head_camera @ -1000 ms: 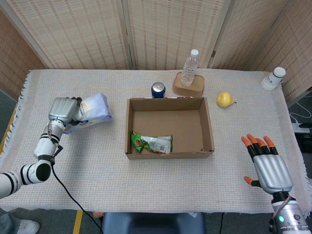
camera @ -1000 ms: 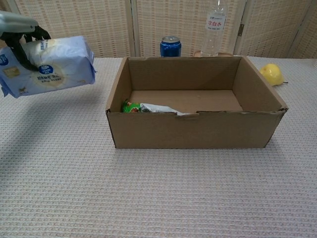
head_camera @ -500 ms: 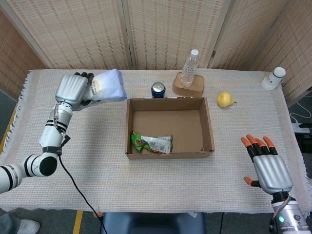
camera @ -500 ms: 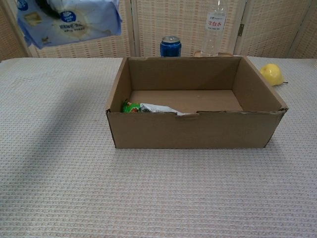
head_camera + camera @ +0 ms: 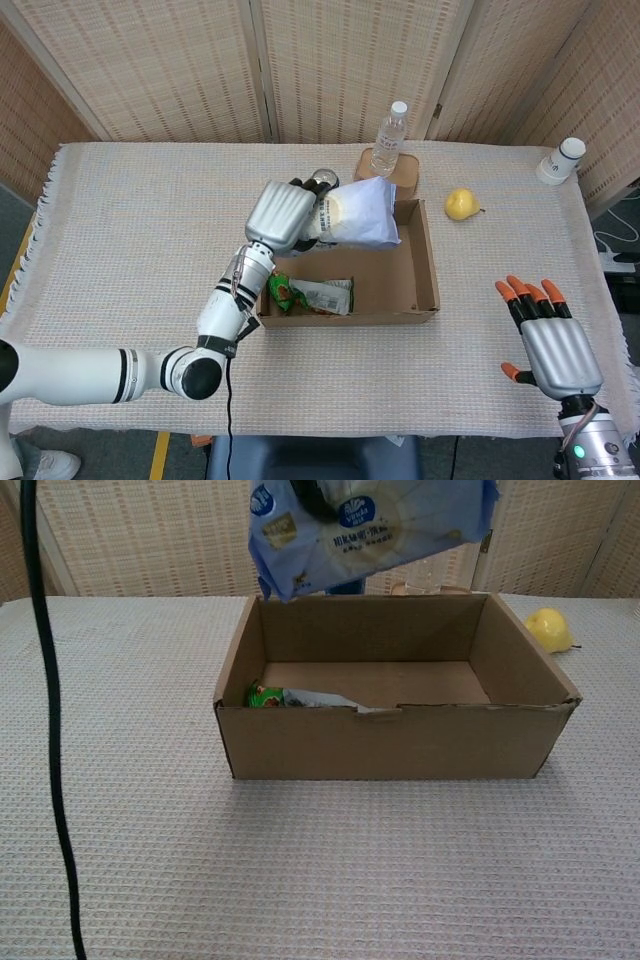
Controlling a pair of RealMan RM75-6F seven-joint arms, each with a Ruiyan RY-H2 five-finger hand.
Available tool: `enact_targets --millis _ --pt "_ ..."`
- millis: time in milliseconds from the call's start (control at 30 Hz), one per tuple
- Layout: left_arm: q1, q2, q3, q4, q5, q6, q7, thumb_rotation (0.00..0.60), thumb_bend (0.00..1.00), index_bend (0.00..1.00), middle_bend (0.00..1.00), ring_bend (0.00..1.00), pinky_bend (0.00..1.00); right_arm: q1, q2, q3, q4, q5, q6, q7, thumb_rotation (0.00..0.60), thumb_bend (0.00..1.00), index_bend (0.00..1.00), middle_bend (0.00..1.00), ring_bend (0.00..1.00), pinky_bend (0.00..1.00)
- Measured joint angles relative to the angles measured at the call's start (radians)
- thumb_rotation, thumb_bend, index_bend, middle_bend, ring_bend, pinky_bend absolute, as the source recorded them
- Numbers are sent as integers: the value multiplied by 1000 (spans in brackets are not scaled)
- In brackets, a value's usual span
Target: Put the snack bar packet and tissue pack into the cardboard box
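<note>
Moved: left hand (image 5: 288, 215) w/ tissue pack (image 5: 362, 214) has swung from far left of the tabletop (image 5: 150, 260) to above the cardboard box (image 5: 428, 268); 1 s ago it was low by the left edge, 0.5 s ago raised near the box's back-left corner. Right hand (image 5: 552, 342) hasn't shifted.
Left hand: fingers wrapped round one end of the pack, gripping it; pack hangs in air over the box's rear half, tilted, not touching the walls as far as chest view shows.
Right hand: fingers spread, holds nothing, parked near front-right of the tabletop, well apart from the box.
Done: snack bar packet (image 5: 312, 294) already lies inside the box, front-left corner, flat on the floor.
Left: tissue pack not yet released; prob. needs lowering + letting go, then task is complete.
Tissue pack: soft plastic wrap, pale blue/white w/ printed round logos, pillow-shaped, slightly crumpled; likely squashes under grip.
Snack bar packet: thin crinkly foil-type wrapper, green end + silvery-white body, long and flat.
Cardboard box: plain brown, rectangular, open top, low walls, front edge a bit ragged.
Tabletop: covered in cream waffle-weave cloth, fringed at left edge.
Other: pear (image 5: 460, 204), yellow and smooth, just right of the box; clear water bottle (image 5: 389, 140) on a brown coaster behind it.
</note>
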Motion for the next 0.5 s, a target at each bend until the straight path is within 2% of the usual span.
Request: enact_targets --millis 100,133,167,200,267,300,333,400,500 --pt "-3 -66 6 10 6 42 -8 600 418 784 900 816 888 -1 4 0 0 -3 -1 6 600 16 64 42 0 0" --pt "-1 -82 8 16 13 53 -16 600 400 751 865 789 867 -2 5 0 0 -5 -1 8 600 15 64 42 0 0" --pt "2 -95 9 21 20 60 -26 600 365 678 788 726 816 -2 6 -1 0 -6 -1 9 600 16 65 42 0 0" --pt "8 -107 10 27 26 64 -42 600 327 572 679 631 739 -3 7 0 0 -6 -1 10 600 16 65 42 0 0" --pt "15 -111 11 32 25 55 -58 600 240 207 299 294 432 -3 7 0 0 -5 -2 10 600 16 65 42 0 0" --pt "18 -107 10 29 18 37 -62 600 216 89 156 162 311 -2 7 0 0 -3 -3 9 600 16 65 42 0 0" --pt "20 -102 8 27 10 20 -65 600 197 14 50 61 205 -2 7 1 0 -1 -4 8 600 16 65 42 0 0" --pt "28 -85 0 23 -2 -24 -82 600 180 0 0 1 139 0 7 1 0 6 -9 6 600 15 64 42 0 0" --pt "42 -57 -9 19 -6 -60 -113 600 170 0 0 0 117 2 5 2 0 10 -11 2 600 16 63 42 0 0"
